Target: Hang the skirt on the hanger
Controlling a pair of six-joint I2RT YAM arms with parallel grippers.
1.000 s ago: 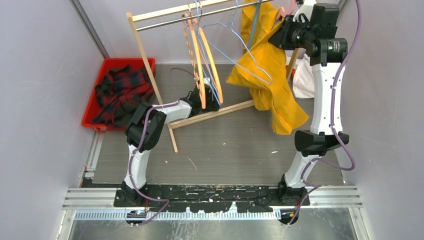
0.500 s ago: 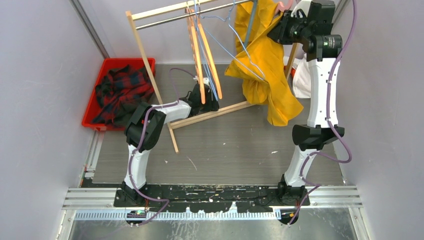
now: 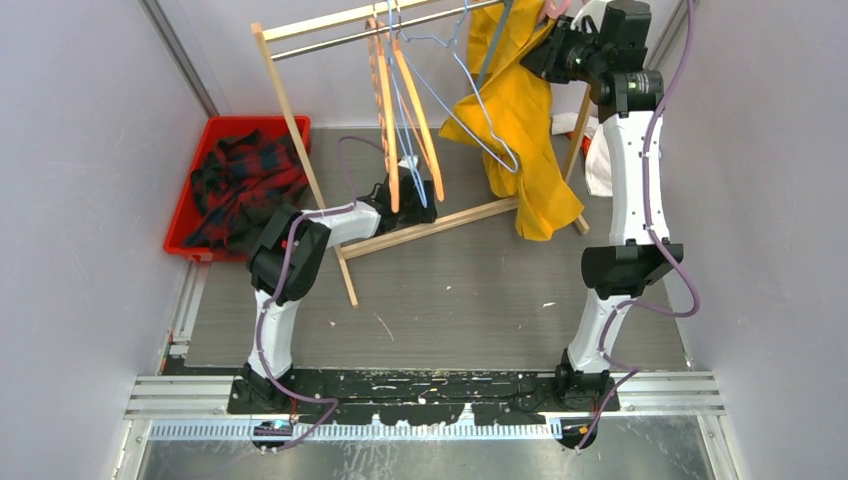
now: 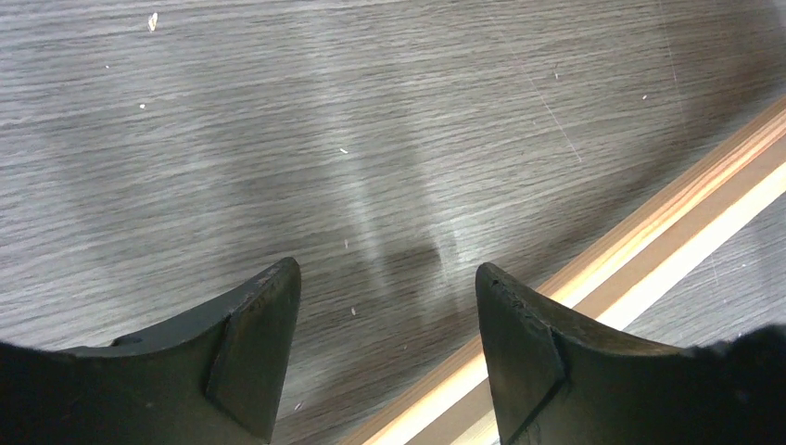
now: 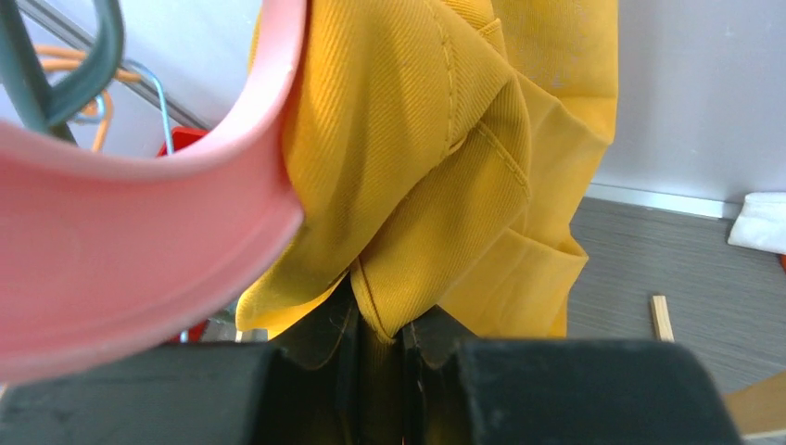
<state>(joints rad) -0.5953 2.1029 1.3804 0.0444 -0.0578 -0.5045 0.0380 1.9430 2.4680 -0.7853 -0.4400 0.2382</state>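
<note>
The yellow skirt point(image 3: 520, 120) hangs from the top right of the rack, draped down behind a light blue wire hanger point(image 3: 470, 95). My right gripper point(image 3: 553, 45) is high up by the rail and shut on a fold of the skirt point(image 5: 436, 185); a pink hanger point(image 5: 139, 213) curves right in front of its camera. Orange hangers point(image 3: 395, 110) hang from the metal rail point(image 3: 380, 30) to the left. My left gripper point(image 3: 425, 200) is low near the rack's wooden base bar point(image 4: 649, 269), open and empty point(image 4: 385, 306) above the floor.
A red bin point(image 3: 235, 185) with a dark plaid garment stands at the left. The wooden rack's slanted post point(image 3: 300, 150) and base bar point(image 3: 430, 228) cross the middle. White cloth point(image 3: 603, 160) lies behind the right arm. Walls close in on both sides.
My right gripper has moved left and back toward the rail with the skirt, which hangs more gathered. The blue hanger swung with it. The left arm has not moved.
</note>
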